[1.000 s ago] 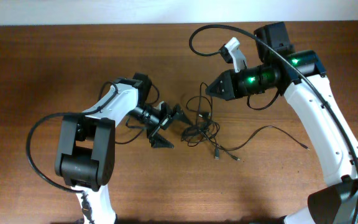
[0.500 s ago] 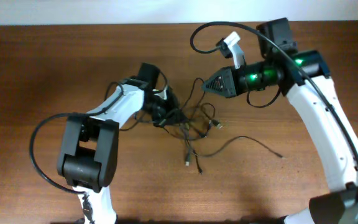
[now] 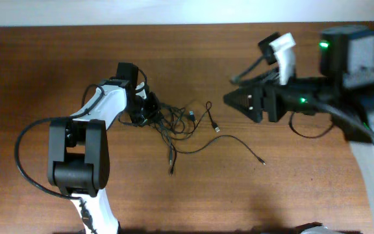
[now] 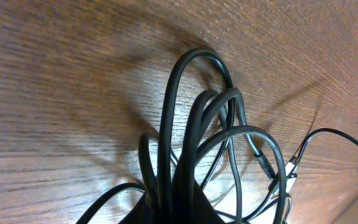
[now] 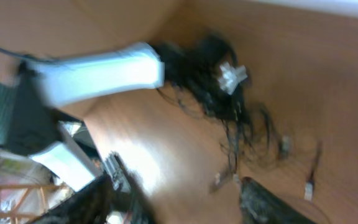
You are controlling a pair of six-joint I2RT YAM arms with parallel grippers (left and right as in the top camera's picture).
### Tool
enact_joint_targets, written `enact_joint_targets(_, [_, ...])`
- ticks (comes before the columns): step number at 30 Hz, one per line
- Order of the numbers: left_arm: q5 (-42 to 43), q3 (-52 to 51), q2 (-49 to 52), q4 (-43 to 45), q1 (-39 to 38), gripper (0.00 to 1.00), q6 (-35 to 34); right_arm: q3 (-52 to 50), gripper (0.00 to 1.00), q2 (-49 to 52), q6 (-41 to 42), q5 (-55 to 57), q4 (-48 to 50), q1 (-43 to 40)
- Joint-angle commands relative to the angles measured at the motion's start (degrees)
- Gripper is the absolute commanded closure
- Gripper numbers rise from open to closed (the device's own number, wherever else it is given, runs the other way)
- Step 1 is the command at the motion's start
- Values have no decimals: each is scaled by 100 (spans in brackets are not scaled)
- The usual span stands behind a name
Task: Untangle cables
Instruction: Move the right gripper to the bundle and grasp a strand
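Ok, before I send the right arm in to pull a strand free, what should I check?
1. Left gripper holding the cables: ok, the loops bunch together into it in the left wrist view.
2. Right gripper open: ok, fingers wide apart with nothing between them.
3. Right gripper clear of the cables: ok, it is off to their side, not touching.
4. Cables untangled: not ok, crossed loops form a knot beside the left gripper.
5. Free end to grab: ok, a long strand trails out of the knot and lies alone.
6. Right wrist view usable for aiming: not ok, it is blurred.
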Motion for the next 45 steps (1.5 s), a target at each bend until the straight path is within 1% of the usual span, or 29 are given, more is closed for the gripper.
enact_joint_targets(1, [-39,-13,39,-2,20,90,116,-428,32,846,2,131,-127,90])
enact_joint_targets(3, [-39,-13,39,-4,20,89,116,-662,31,1543,-11,-352,-118,293])
enact_joint_targets(5, [-39,-13,39,-4,20,89,116,-710,31,2179,-315,-802,-74,522])
enact_joint_targets(8, [-39,-13,39,-2,17,89,116,-710,31,3101,-330,-1366,654,1051])
enact_joint_targets(13, [-39,-13,39,-4,20,88,114,-713,32,3692,872,-1351,2221,1580])
enact_joint_targets(15, [-39,-13,39,-4,17,88,114,-713,35,3729,1246,-1353,2634,1659])
enact_joint_targets(16, [-39,-13,39,-4,20,88,116,-713,54,3729,1392,-1366,2841,1679])
enact_joint_targets(17, [-37,-13,39,-4,20,88,116,-713,85,3727,1401,-1482,2924,1679])
enact_joint_targets(18, [-39,-13,39,-7,20,88,116,-713,96,3727,1399,-1718,2955,1641])
enact_joint_targets(21, [-39,-13,39,-4,24,88,116,-713,96,3672,1228,-1766,2949,1537])
enact_joint_targets(23, [-39,-13,39,-4,24,88,116,-723,88,3672,1248,-1554,2686,1561])
enact_joint_targets(24, [-39,-13,39,-4,24,88,116,-723,86,3672,1248,-1209,2492,1596])
enact_joint_targets(26, [-39,-13,39,-2,24,87,114,-723,80,3674,1305,-1025,2583,1694])
enact_joint_targets(27, [-39,-13,39,-2,24,88,114,-723,73,3674,1650,-990,2747,1753])
enact_joint_targets(28, [-39,-13,39,-2,24,87,114,-723,71,3674,2074,-817,2889,1766])
enact_joint_targets(30, [-39,-13,39,-7,24,87,116,-730,69,3679,2955,-107,3045,1816])
enact_joint_targets(31, [-39,-13,39,-7,24,87,116,-748,68,3679,3145,-79,3235,1840])
enact_joint_targets(32, [-39,-13,39,-4,24,87,114,-750,53,3679,3493,-24,3462,1847])
enact_joint_targets(33, [-39,-13,39,-4,24,87,114,-756,48,3681,3849,264,3467,1851])
enact_joint_targets(35, [-39,-13,39,-4,24,87,116,-866,43,3685,4295,474,3713,1871])
enact_joint_targets(37, [-39,-13,39,-4,24,87,114,-916,45,3685,4363,17,4179,1875])
enact_joint_targets(38, [-39,-13,39,-4,24,87,114,-916,50,3685,4354,-553,4579,1875])
enact_joint_targets(39, [-39,-13,39,-4,24,88,114,-916,81,3685,4151,-1038,4903,1869])
enact_joint_targets(40, [-39,-13,39,-4,24,87,116,-916,96,3685,3781,-1484,5176,1867])
enact_joint_targets(41, [-39,-13,39,-7,24,87,116,-916,96,3685,3471,-1742,5287,1864])
enact_joint_targets(42, [-39,-13,39,-4,24,87,116,-918,95,3685,3427,-1775,5180,1867])
enact_joint_targets(43, [-42,-13,39,-4,24,87,116,-920,91,3685,3429,-1602,4804,1867])
enact_joint_targets(44, [-42,-13,39,-4,24,88,116,-920,88,3685,3425,-1082,4083,1886])
enact_joint_targets(45, [-39,-13,39,-4,24,87,116,-927,87,3685,3357,-758,3738,1915])
